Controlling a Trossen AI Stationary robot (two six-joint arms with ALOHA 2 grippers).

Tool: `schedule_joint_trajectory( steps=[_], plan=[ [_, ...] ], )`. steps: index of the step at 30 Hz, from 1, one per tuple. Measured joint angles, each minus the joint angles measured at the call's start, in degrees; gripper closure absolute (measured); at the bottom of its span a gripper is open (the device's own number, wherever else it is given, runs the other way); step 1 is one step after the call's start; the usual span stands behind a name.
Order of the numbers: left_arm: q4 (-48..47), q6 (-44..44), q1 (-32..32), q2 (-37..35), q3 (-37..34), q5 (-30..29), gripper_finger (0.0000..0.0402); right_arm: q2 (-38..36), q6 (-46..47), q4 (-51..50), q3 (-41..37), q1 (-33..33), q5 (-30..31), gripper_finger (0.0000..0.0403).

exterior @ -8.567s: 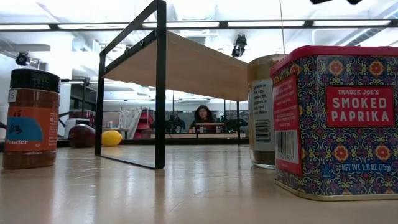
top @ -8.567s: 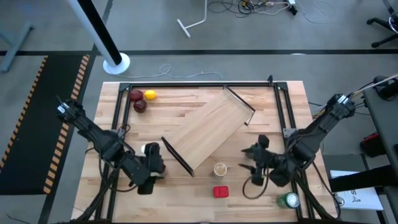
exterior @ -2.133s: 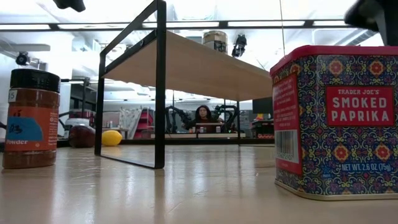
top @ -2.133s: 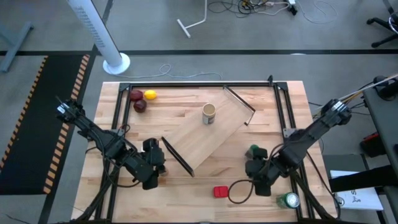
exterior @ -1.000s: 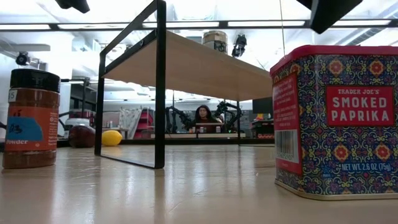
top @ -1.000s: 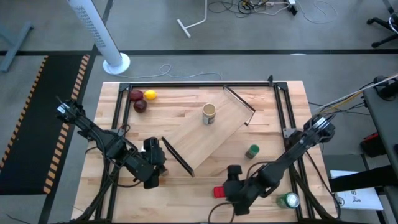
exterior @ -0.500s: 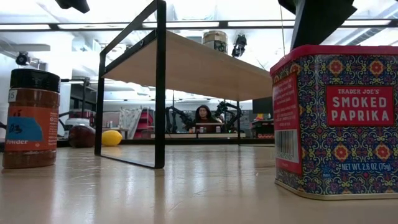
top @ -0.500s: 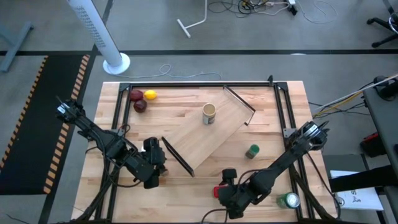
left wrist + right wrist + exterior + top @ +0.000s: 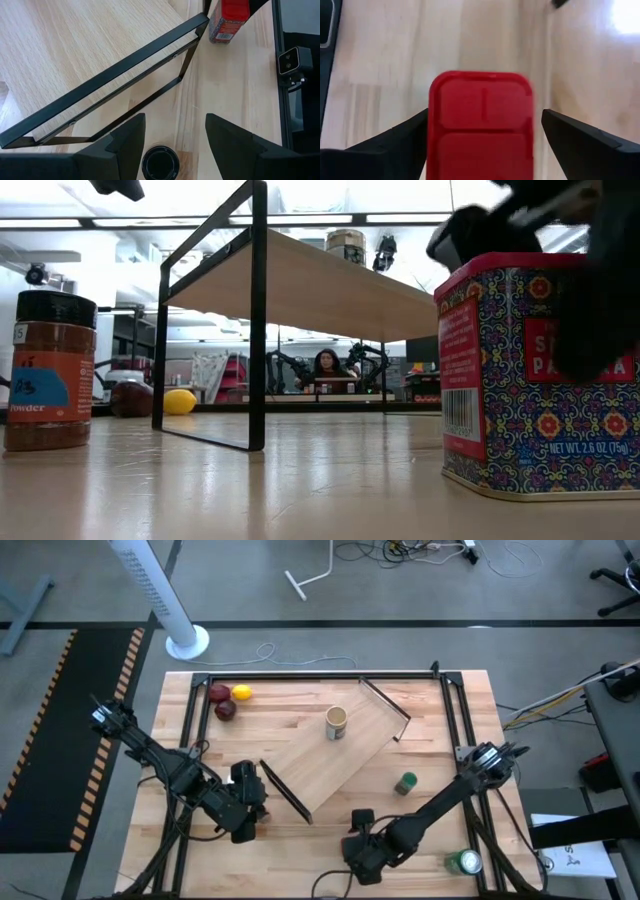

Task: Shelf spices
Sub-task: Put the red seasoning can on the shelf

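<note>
Right wrist view: right gripper [image 9: 482,135] fingers spread, straddling the red paprika tin [image 9: 482,125] at frame centre, not yet gripping. Centre the tin, descend, then close squarely on its flat sides.

My 2 arms and grippers are dark. The paprika tin [image 9: 535,375] has a red lid and blue, red and gold floral tile patterns. A jar [image 9: 49,370] has a black lid, rust-brown powder and an orange-and-blue label. The shelf [image 9: 330,755] is pale wood with black rails. Another jar [image 9: 405,783] has a green lid. The fruits [image 9: 228,700] are dark red and yellow.
</note>
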Motion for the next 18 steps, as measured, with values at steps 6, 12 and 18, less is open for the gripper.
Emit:
schedule_joint_trajectory(
  steps=[6,12,18],
  plan=[
    [-0.03,0.0,0.0,0.0,0.0,0.01,0.0205,1.66,-0.35,0.26,0.0,-0.53,-4.16,0.0074],
    [0.0,0.0,0.0,0.0,-0.04,0.01,0.0205,2.21,-0.35,0.16,0.0,-1.07,-4.34,0.017],
    [0.02,0.0,0.0,0.0,-0.04,0.01,0.0205,1.31,-1.95,-0.43,-0.01,-1.47,-6.28,0.0228]
  ],
)
